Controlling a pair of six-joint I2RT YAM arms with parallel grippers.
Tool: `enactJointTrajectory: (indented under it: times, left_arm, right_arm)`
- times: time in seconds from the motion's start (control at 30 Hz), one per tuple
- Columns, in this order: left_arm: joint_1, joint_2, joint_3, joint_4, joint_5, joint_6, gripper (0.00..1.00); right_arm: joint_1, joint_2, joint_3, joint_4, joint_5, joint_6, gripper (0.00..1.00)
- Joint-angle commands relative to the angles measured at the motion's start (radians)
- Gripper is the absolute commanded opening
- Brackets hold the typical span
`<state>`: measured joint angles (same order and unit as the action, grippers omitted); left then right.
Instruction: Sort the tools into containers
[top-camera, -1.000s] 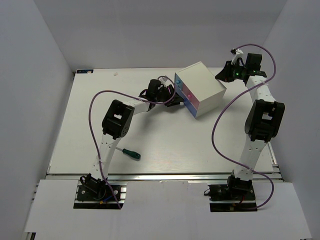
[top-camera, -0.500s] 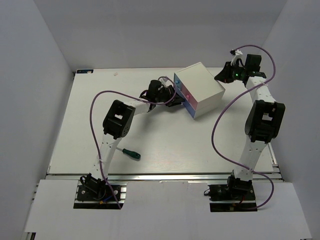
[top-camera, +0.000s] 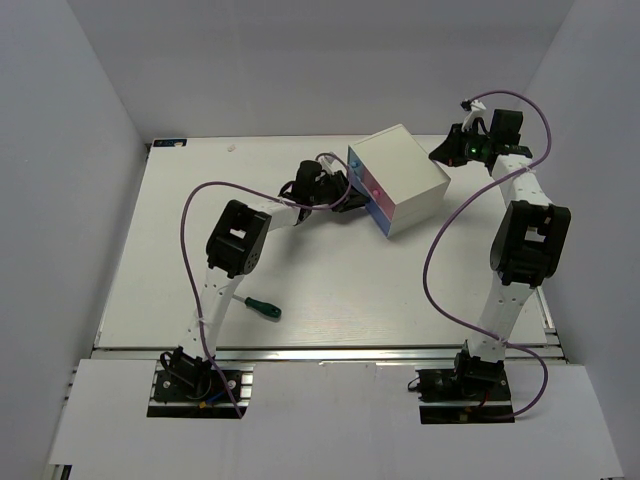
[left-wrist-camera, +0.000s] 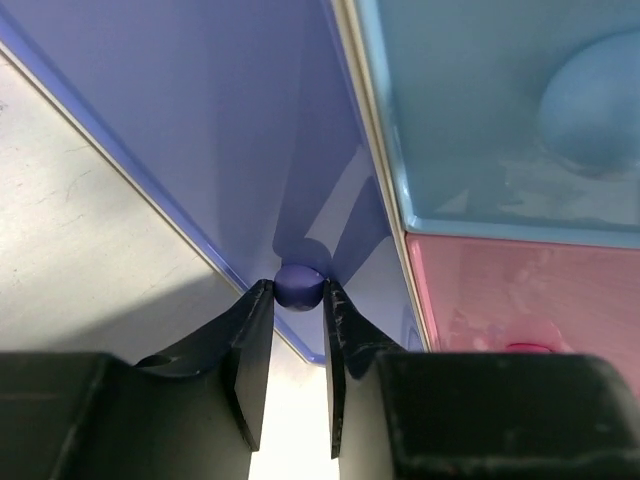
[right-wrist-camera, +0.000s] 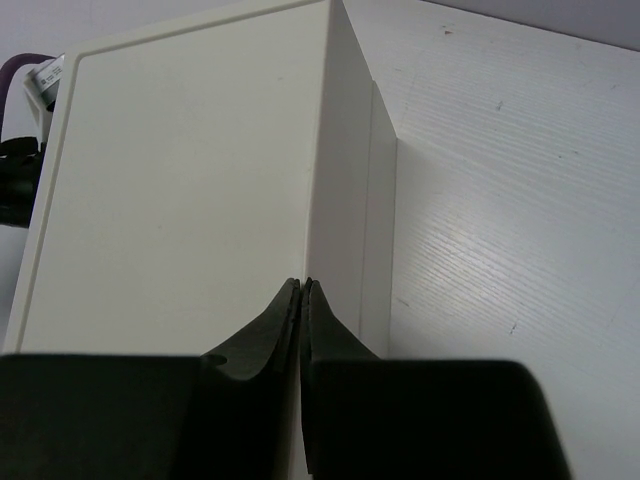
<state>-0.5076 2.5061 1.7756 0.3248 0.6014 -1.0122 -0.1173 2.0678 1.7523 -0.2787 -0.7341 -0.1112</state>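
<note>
The left claw (left-wrist-camera: 298, 300) pinches the violet knob (left-wrist-camera: 299, 283) on the cabinet's (top-camera: 405, 165) front. The right claw (right-wrist-camera: 302, 290), pressed together, sits against the cabinet's rear. A shallow pinch could slip off the knob on pulling. The green-handled screwdriver (top-camera: 262, 306) lies on the desk (top-camera: 330, 290), well apart from the cabinet.

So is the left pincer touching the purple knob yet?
Cannot tell. In the left wrist view the left pincer flanks the knob closely, but neither contact nor a gap shows plainly.
</note>
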Motion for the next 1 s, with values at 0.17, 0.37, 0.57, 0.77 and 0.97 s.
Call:
enactJointTrajectory:
  times: [0.17,0.37,0.57,0.77,0.97]
  left_arm:
    - [-0.014,-0.003,-0.018,0.134,-0.026,-0.058,0.33]
    - [-0.014,-0.006,-0.036,0.175,-0.026,-0.086,0.18]
    - [-0.012,-0.032,-0.077,0.178,-0.026,-0.074,0.10]
    - [0.001,-0.084,-0.174,0.200,-0.025,-0.059,0.09]
    - [0.027,-0.165,-0.298,0.211,-0.018,-0.026,0.09]
  right_arm:
    - [0.065,0.087,-0.123,-0.341,0.018,-0.002,0.02]
    - [0.068,0.087,-0.126,-0.340,0.025,0.001,0.02]
    - [0.070,0.094,-0.120,-0.335,0.053,0.007,0.00]
    - [0.068,0.104,-0.111,-0.333,0.084,0.011,0.00]
    - [0.068,0.114,-0.097,-0.335,0.107,0.011,0.00]
